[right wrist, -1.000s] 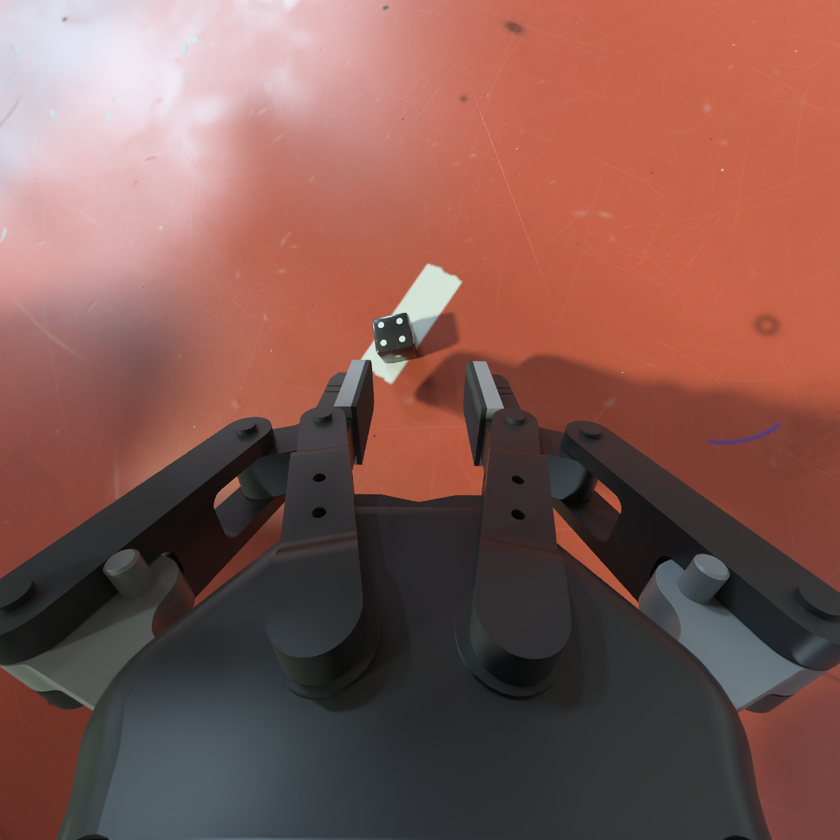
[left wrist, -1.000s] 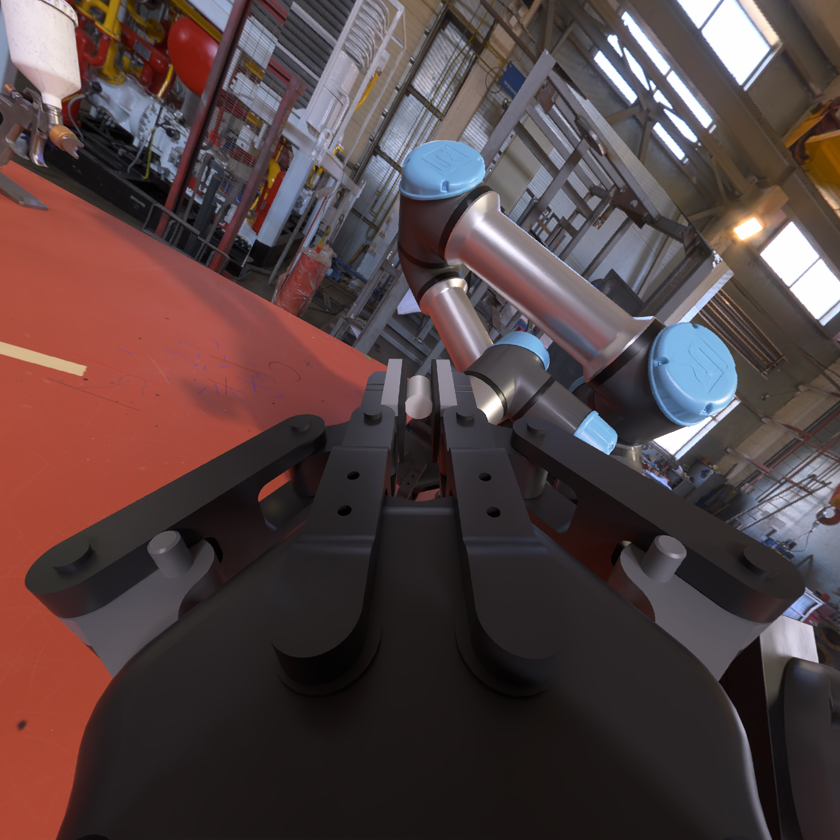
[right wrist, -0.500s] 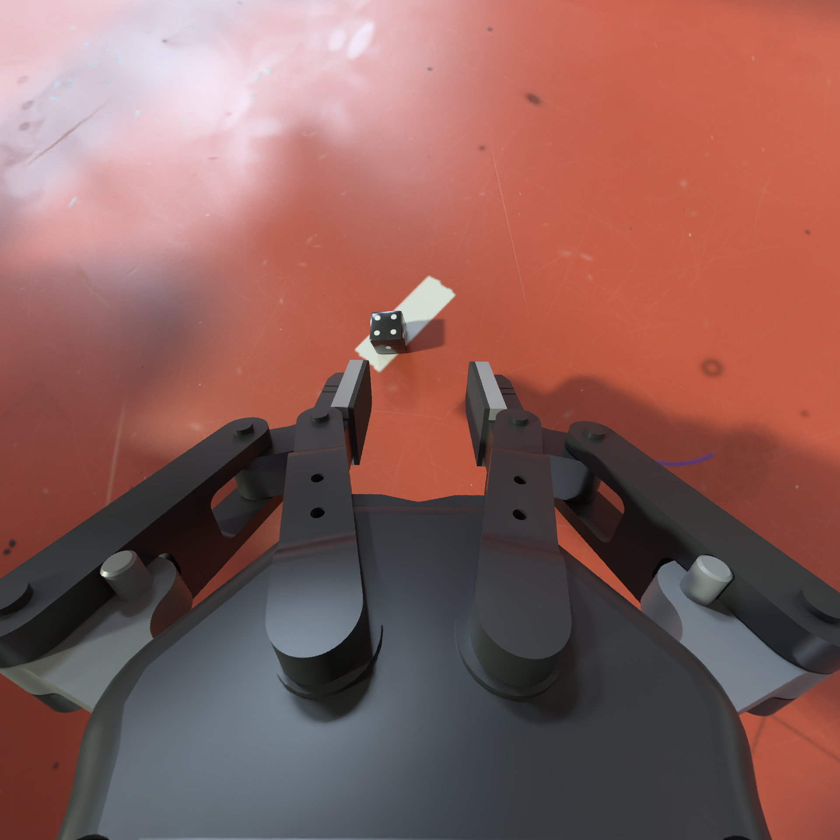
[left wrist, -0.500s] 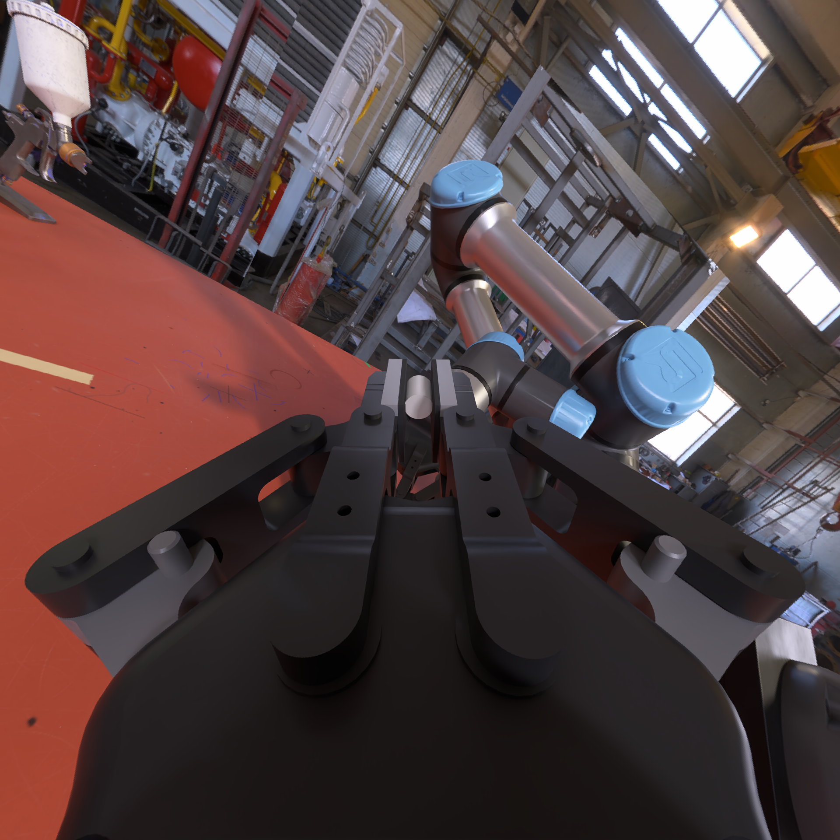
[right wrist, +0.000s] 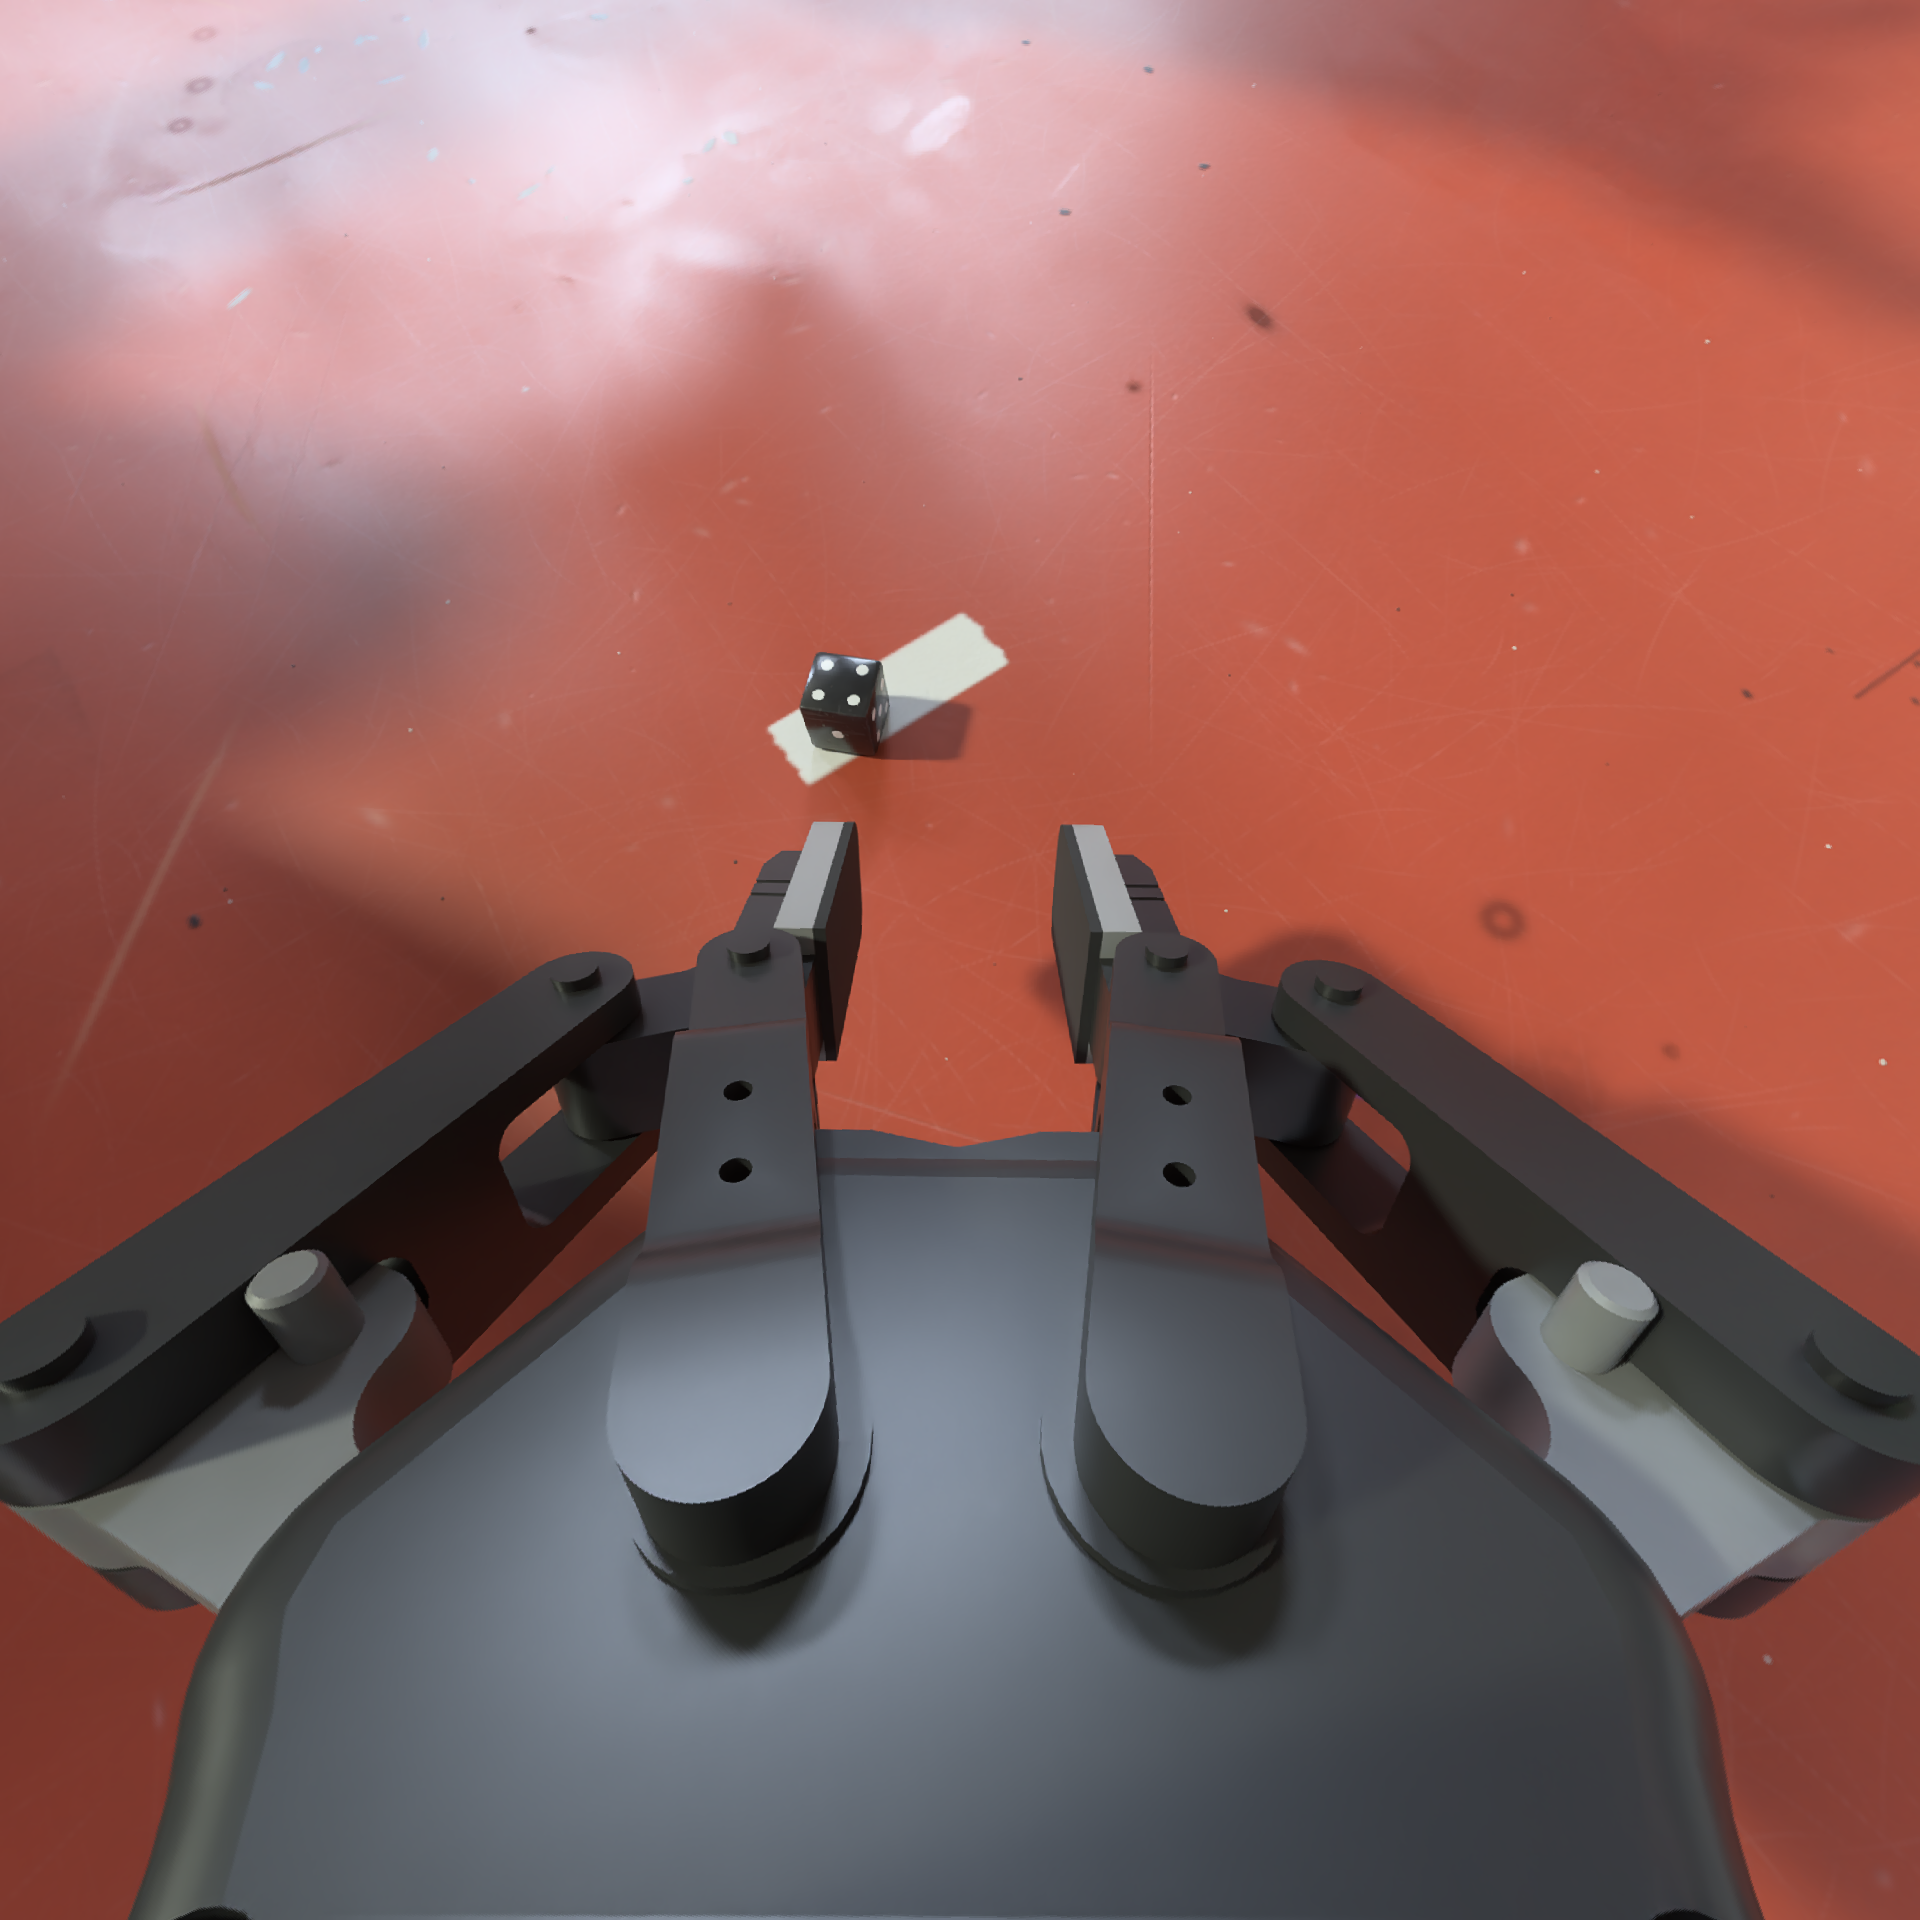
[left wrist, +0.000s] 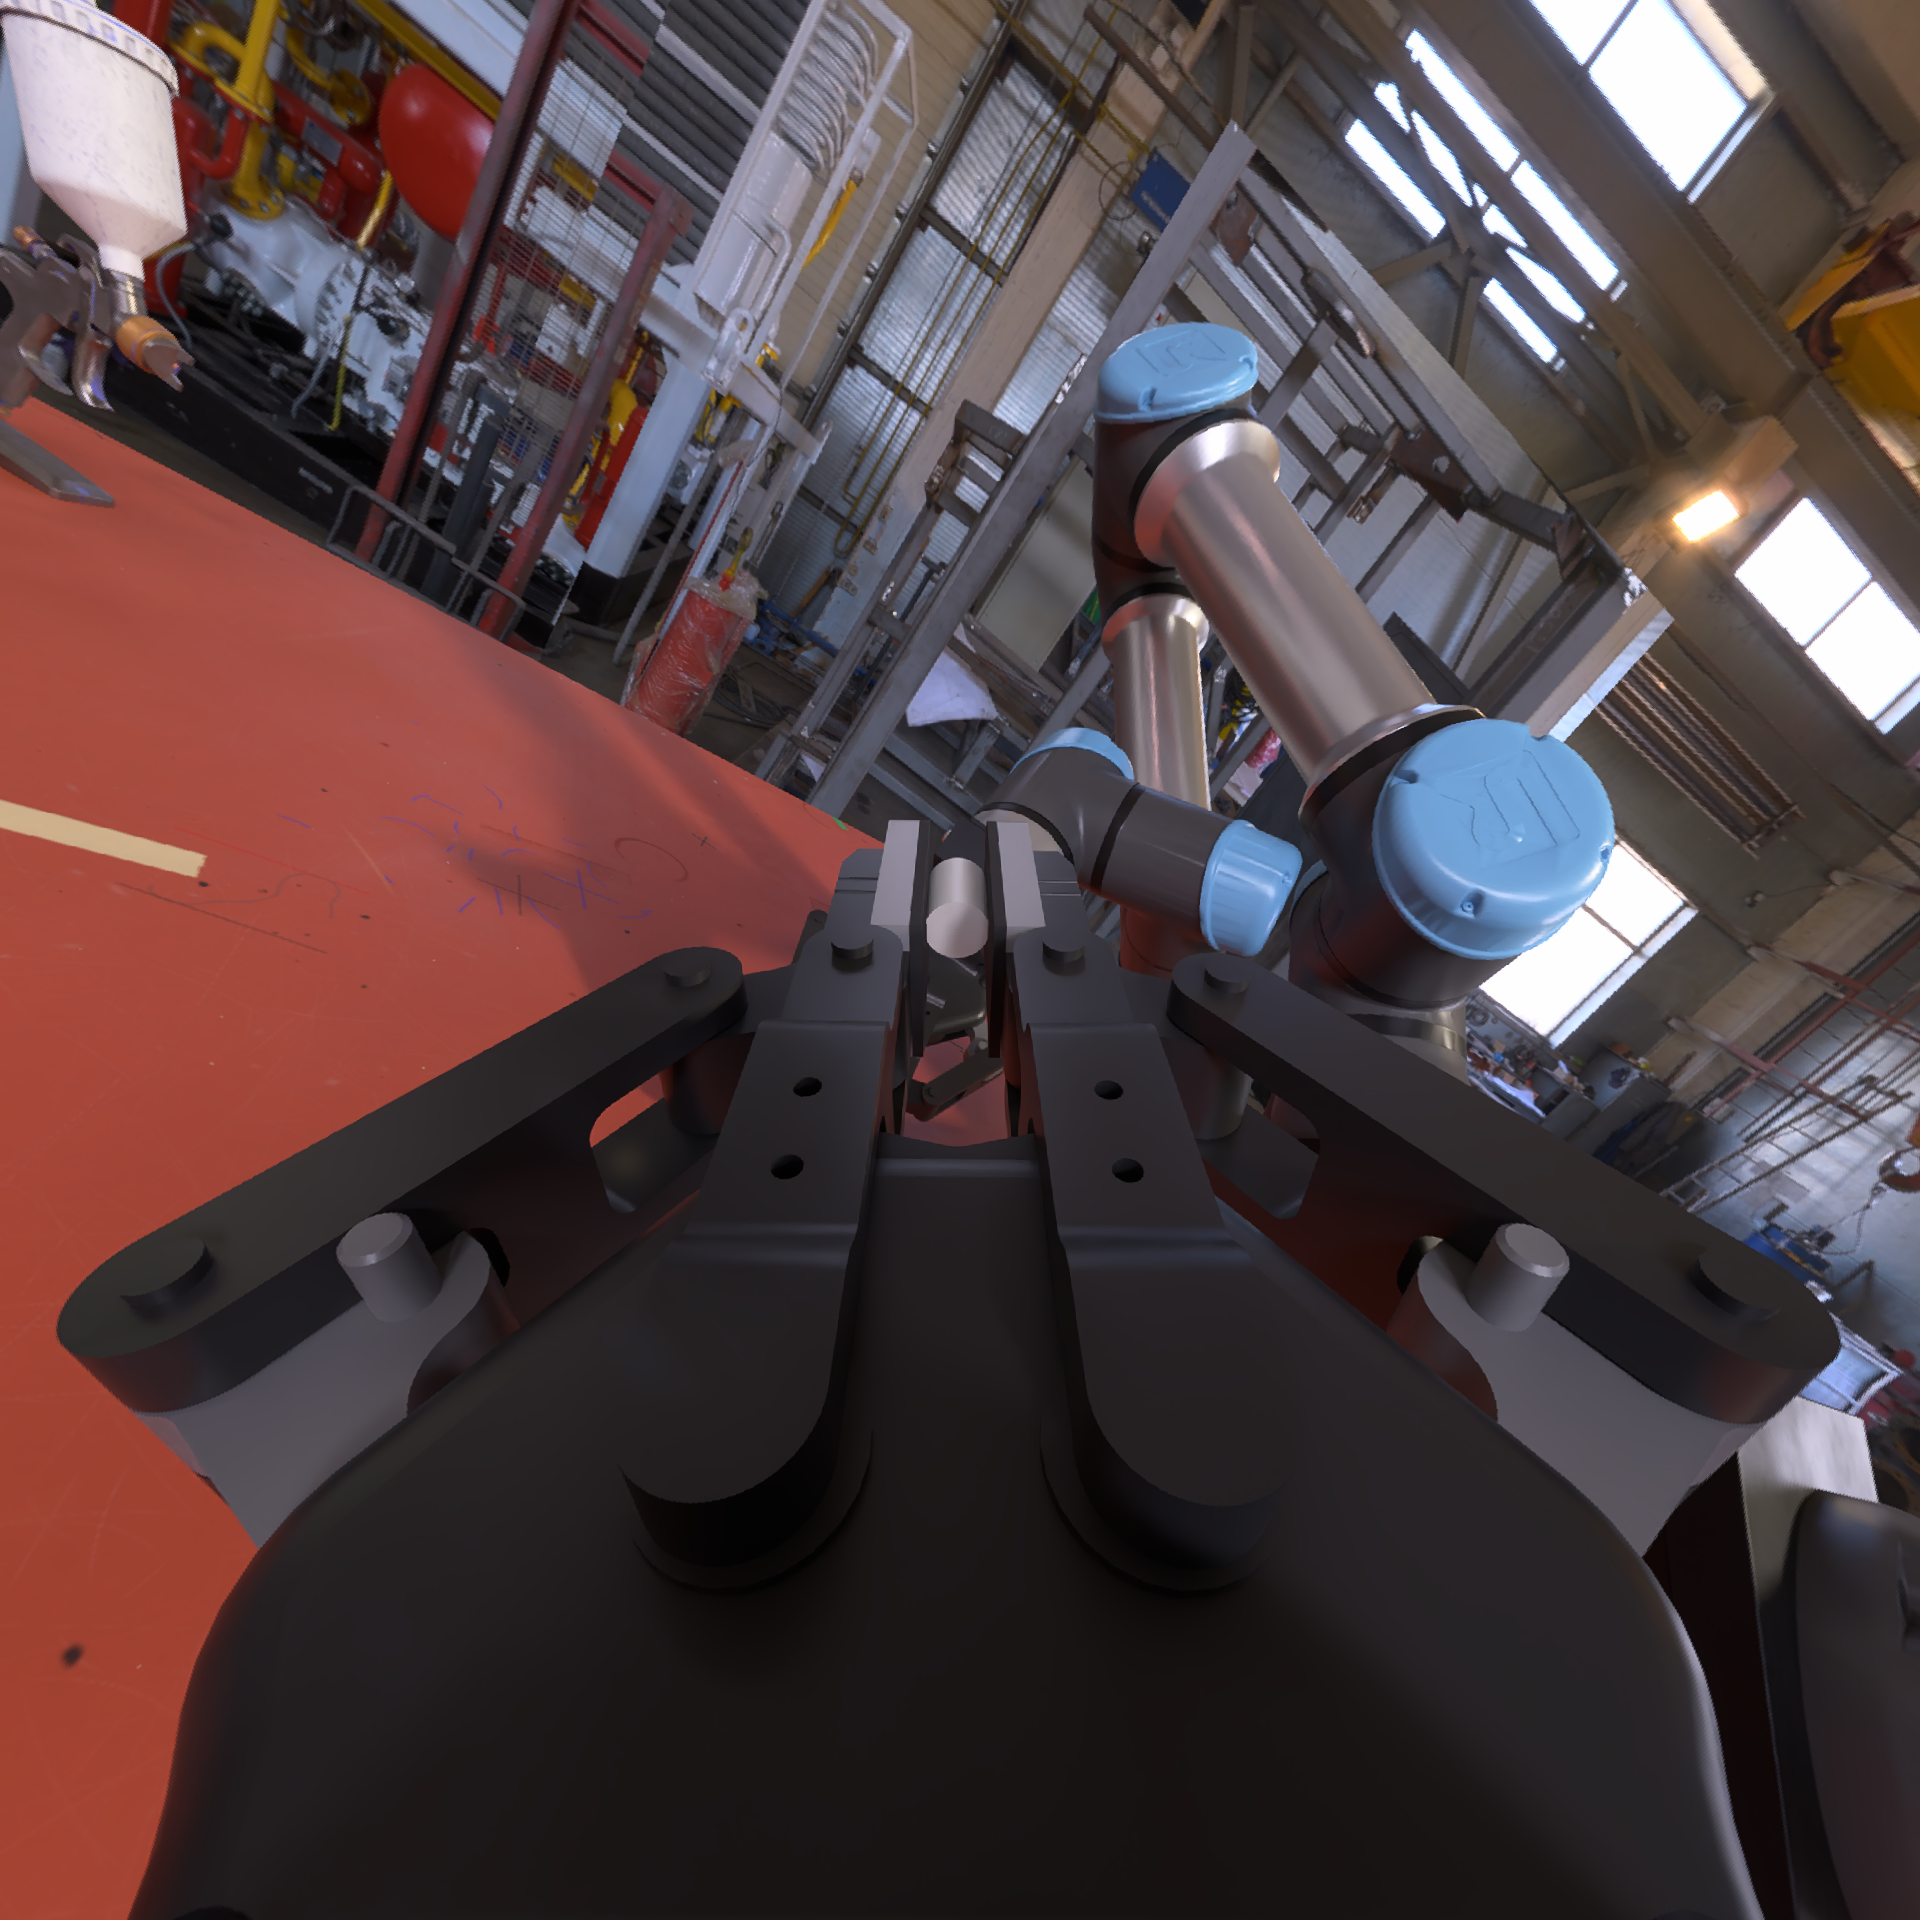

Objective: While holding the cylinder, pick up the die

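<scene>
My left gripper (left wrist: 957, 878) is shut on a small white cylinder (left wrist: 955, 907), held above the red table (left wrist: 312, 727) and pointing toward the right arm (left wrist: 1278, 613). In the right wrist view a black die (right wrist: 844, 701) with white pips sits on a strip of pale tape (right wrist: 935, 665) on the red table (right wrist: 1455, 520). My right gripper (right wrist: 958, 862) is open and empty, above the table, with the die ahead of its left fingertip, not between the fingers.
A spray gun with a white cup (left wrist: 83, 208) stands at the table's far left corner. A pale tape strip (left wrist: 104, 836) lies on the table at the left. The table's far edge (left wrist: 644, 717) runs diagonally, with workshop racks beyond.
The right gripper has pulled back and up from the die, which now looks smaller and farther ahead. The right arm has shifted rightward in the left wrist view. The left gripper still holds the cylinder.
</scene>
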Motion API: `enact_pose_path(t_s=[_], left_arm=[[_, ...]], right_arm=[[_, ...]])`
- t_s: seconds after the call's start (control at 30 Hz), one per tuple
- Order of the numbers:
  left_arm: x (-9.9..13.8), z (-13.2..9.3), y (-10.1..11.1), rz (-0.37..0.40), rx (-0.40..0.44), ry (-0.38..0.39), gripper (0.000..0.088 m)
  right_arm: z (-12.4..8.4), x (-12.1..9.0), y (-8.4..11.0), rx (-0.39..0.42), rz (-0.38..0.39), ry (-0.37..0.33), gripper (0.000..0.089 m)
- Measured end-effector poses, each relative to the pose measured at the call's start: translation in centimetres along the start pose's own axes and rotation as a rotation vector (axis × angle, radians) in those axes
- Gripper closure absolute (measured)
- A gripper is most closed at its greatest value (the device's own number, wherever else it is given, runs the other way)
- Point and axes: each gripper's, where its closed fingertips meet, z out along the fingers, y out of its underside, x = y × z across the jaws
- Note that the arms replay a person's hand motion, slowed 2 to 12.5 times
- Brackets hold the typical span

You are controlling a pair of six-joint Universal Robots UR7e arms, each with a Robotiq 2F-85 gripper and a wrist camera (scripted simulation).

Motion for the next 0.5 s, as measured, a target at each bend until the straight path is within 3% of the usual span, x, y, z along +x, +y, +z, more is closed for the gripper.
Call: enact_pose_path(t_s=[0.5], left_arm=[[-0.9, 1.0, 1.5, -0.019, -0.055, -0.006, 0.0788]], right_arm=[[0.6, 0.4, 0.4, -0.017, -0.129, -0.074, 0.0680]])
